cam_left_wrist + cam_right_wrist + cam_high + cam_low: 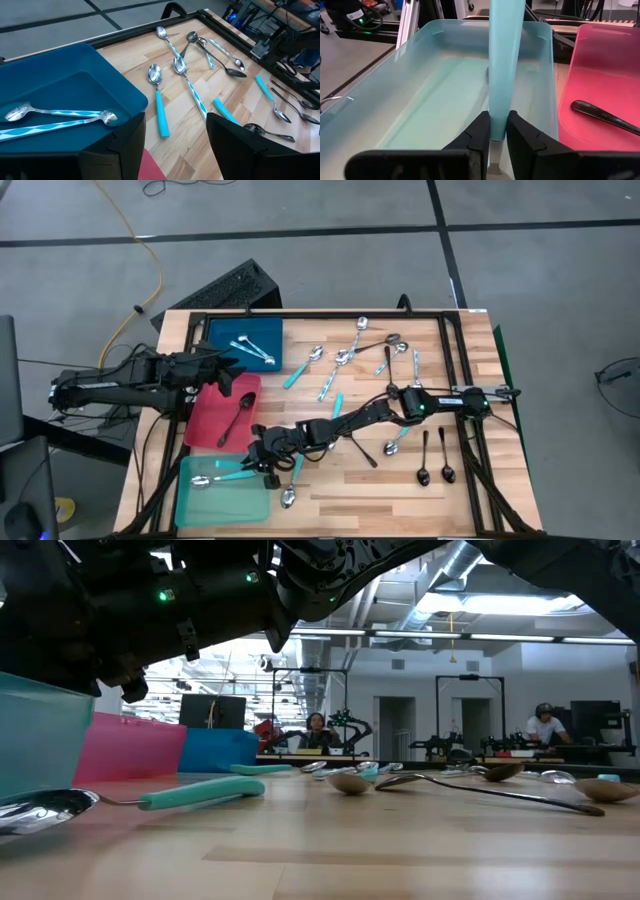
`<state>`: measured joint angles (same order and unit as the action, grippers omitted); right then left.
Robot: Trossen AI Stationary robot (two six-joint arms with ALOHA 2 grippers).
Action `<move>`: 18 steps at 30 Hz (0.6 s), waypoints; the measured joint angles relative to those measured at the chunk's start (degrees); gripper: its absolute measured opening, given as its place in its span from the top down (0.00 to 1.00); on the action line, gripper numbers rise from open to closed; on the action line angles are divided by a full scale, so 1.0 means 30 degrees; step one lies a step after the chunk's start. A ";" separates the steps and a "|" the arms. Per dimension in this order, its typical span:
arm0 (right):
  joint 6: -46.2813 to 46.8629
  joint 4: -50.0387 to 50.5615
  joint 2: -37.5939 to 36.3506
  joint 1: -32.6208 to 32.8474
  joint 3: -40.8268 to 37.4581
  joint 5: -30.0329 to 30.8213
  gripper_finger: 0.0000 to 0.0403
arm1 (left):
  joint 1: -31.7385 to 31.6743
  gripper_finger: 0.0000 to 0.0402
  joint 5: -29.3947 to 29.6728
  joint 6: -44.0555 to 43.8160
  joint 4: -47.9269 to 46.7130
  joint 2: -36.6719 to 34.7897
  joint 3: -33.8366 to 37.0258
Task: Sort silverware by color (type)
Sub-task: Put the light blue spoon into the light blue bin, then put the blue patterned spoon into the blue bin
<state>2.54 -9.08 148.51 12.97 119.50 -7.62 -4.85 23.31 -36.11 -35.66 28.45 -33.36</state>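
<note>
Overhead, reading left to right: the left gripper (222,370) waits at the worktop's (350,495) left edge, between the blue tray (262,330) and the red tray (205,430), its jaws standing wide with nothing between them. The blue tray holds two spoons with patterned turquoise handles (55,120); the red tray holds one black spoon (238,415). Nearest the front edge lies the teal tray (225,502), where the right gripper (262,460) hovers at the rim, its jaws closed narrowly on a turquoise-handled spoon (504,65) that reaches out over the tray's interior. One turquoise-handled spoon already rests inside (222,477). The step in hand appears to be the release: it is best done with the handle carried well inside the wall, lowered close to the floor of the tray, and the jaws then parted only slightly, so the spoon does not bounce out or tip over the rim. A further spoon (291,485) lies just beside the tray's right wall, near the gripper, and should not be swept on withdrawal. To the right, unsorted spoons are scattered mid-worktop, with black spoons (435,460) near the right front. Open wood lies along the front edge; the red tray's wall stands close on the far side.
</note>
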 joint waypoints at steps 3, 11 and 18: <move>0.0000 0.0034 0.0000 0.0000 0.0000 0.0007 0.77 | 0.0005 0.52 0.0005 -0.0039 0.0000 0.0003 0.0000; 0.0140 0.0058 0.0000 0.0000 0.0000 0.0036 0.76 | 0.0004 0.52 0.0000 -0.0039 -0.0007 0.0007 0.0000; 0.0147 0.0043 0.0008 0.0000 0.0000 0.0087 0.76 | 0.0002 0.52 0.0000 -0.0039 -0.0005 0.0002 0.0000</move>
<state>2.98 -8.95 148.53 12.97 119.50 -7.35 -4.85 23.31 -36.23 -35.67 28.45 -33.36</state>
